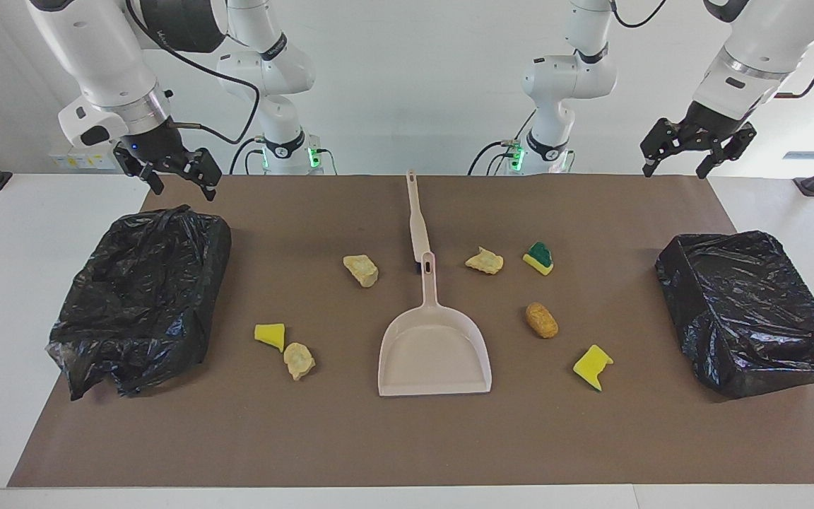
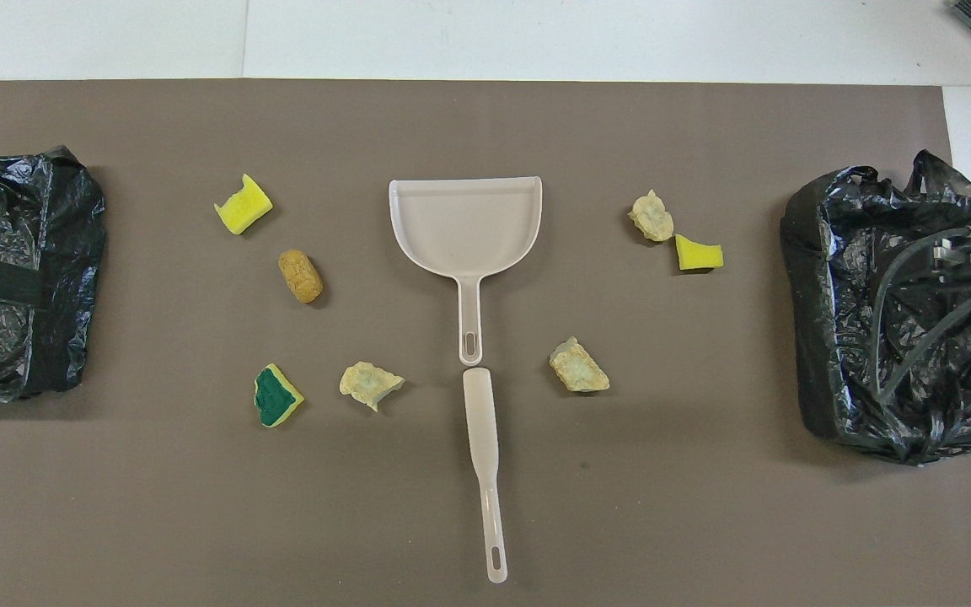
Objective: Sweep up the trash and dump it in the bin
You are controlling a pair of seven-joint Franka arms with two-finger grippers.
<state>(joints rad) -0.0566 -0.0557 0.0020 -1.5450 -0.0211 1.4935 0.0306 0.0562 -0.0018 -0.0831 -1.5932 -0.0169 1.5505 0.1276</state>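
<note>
Left claw (image 1: 697,152): you see it spread, up over the table's (image 1: 393,438) edge.
Right claw (image 1: 175,173): spread, above the bin (image 1: 142,297).
Trash (image 1: 541,319): scattered around your dustpan (image 1: 435,350).

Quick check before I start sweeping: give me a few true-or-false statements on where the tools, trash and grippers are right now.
1. The dustpan holds one piece of trash. False: its tray is bare.
2. The brush lies nearer to the robots than the dustpan, its head almost meeting the dustpan's handle. True.
3. The brown nugget lies toward the right arm's end of the table. False: toward the left arm's end.
4. Both grippers hold nothing. True: the left gripper and right gripper hang open in the air.
5. The green-topped sponge sits in a bin. False: it lies on the mat.
</note>
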